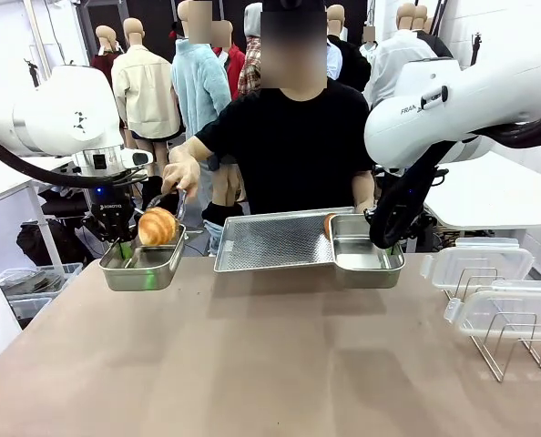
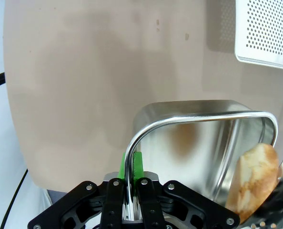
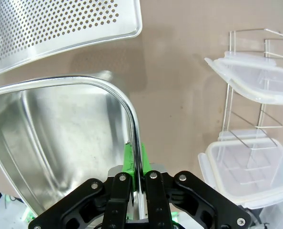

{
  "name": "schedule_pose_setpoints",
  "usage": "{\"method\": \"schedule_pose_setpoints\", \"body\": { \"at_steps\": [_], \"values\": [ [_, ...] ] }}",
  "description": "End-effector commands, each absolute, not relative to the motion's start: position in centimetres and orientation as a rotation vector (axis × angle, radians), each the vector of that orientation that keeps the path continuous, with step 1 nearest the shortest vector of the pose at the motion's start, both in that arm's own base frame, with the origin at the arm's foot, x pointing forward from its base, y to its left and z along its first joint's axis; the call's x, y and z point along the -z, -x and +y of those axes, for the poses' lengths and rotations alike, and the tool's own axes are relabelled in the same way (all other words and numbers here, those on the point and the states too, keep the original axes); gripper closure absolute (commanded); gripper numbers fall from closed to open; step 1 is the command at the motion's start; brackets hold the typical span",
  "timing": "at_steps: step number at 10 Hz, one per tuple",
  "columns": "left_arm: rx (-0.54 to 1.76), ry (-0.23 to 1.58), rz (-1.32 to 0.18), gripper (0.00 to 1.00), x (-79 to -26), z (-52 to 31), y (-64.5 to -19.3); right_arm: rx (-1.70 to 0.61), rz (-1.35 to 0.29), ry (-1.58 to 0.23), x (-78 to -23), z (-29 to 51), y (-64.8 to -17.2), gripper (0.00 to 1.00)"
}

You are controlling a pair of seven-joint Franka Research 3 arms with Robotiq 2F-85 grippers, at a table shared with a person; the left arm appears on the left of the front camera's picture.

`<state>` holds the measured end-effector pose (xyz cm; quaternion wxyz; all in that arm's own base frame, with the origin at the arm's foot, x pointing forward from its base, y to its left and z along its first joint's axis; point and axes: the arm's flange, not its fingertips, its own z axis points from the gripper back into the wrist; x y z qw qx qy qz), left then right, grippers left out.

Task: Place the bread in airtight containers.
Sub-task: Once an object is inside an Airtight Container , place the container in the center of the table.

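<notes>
"Bread: where is it?"

"One roll hangs over the left tub, toward its far side; a person's hand holds it from above, with what look like tongs, though they are too small there to be sure; in the left wrist view that roll shows at the tub's end; whether it touches the steel I cannot tell."

"And the other roll?"

"On the right end of the tray, just behind the right tub; that tub's inside shows bare steel."

"The grippers?"

"Left gripper is clamped on the left tub's rim at its left end; its wrist view shows the green pads pinching the rolled edge; right gripper is clamped the same way on the right tub's rim, toward its right end, the edge running between its pads."

"What else is on the table?"

"Clear lids rest on a wire rack at the right, well apart from the left tub, near the right one; the tray lies between the two tubs."
</notes>
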<state>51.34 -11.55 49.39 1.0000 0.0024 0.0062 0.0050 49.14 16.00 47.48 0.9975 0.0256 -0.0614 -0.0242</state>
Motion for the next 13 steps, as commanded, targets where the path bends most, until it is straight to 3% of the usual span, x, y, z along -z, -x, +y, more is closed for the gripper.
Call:
{"method": "schedule_pose_setpoints", "body": {
  "at_steps": [1, 13],
  "values": [
    [-0.004, -0.004, 0.004, 1.0, -49.76, -11.38, -51.03, 0.046, -0.144, -0.053, -47.25, 15.97, -49.04, 1.0],
    [-0.004, -0.004, 0.004, 1.0, -49.76, -11.38, -51.03, 0.046, -0.144, -0.053, -47.25, 15.97, -49.04, 1.0]
  ]
}}
